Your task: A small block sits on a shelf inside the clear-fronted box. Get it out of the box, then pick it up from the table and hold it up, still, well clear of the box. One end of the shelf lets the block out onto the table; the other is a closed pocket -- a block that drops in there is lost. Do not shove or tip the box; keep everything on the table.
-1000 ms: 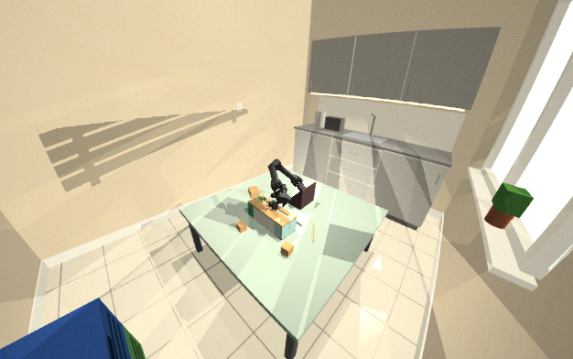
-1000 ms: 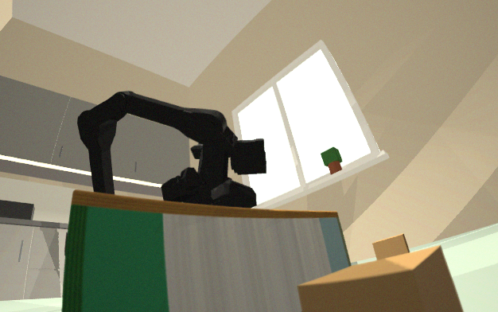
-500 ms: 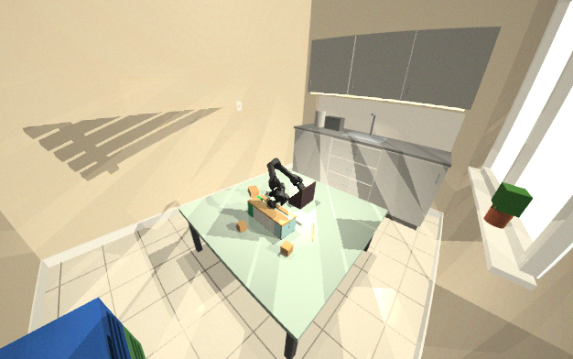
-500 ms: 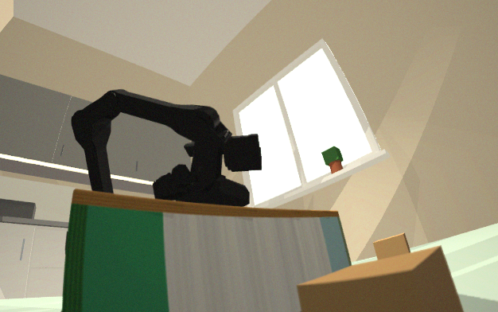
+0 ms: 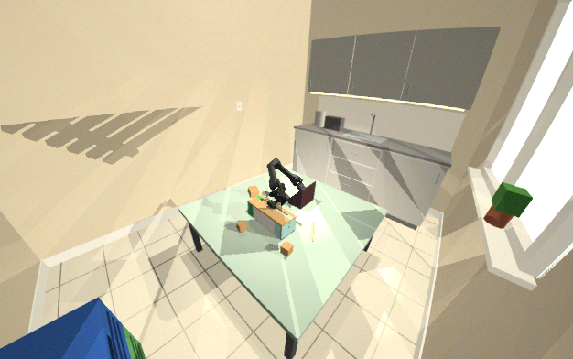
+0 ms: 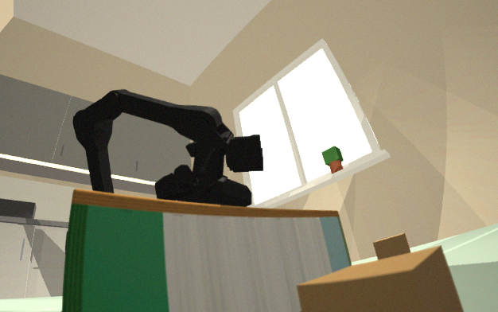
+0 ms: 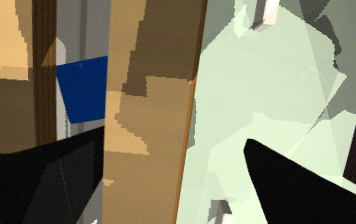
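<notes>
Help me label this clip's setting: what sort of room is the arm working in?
Most likely a home kitchen: grey wall cabinets hang over a counter with a sink, a potted plant sits on the windowsill, and the floor is tiled.

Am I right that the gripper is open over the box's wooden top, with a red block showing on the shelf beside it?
Not quite: the block is blue, not red, as the wrist view shows. The rest holds: the gripper is open and empty, its fingers either side of the box's wooden top.
</notes>
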{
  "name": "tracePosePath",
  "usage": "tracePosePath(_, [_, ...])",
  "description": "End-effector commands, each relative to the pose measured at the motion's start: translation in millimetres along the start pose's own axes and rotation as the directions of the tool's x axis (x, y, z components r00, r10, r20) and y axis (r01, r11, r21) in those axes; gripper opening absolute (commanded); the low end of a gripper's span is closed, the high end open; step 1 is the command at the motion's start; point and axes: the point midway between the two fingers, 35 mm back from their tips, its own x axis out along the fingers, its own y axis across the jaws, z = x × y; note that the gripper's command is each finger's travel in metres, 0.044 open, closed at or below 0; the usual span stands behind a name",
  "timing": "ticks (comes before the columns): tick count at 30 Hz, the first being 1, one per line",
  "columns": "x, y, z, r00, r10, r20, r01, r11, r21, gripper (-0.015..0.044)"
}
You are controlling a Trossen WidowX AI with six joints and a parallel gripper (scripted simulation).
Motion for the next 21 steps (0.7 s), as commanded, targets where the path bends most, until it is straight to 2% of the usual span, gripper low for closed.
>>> tracePosePath(1, [1.0,0.4,5.7,1.000,0.001,0.000,-0.001,1.000,-0.001,0.0400])
tracePosePath(21, [4.3,0.5,21.4,1.000,0.001,0.001,-0.001,1.000,-0.001,0.0400])
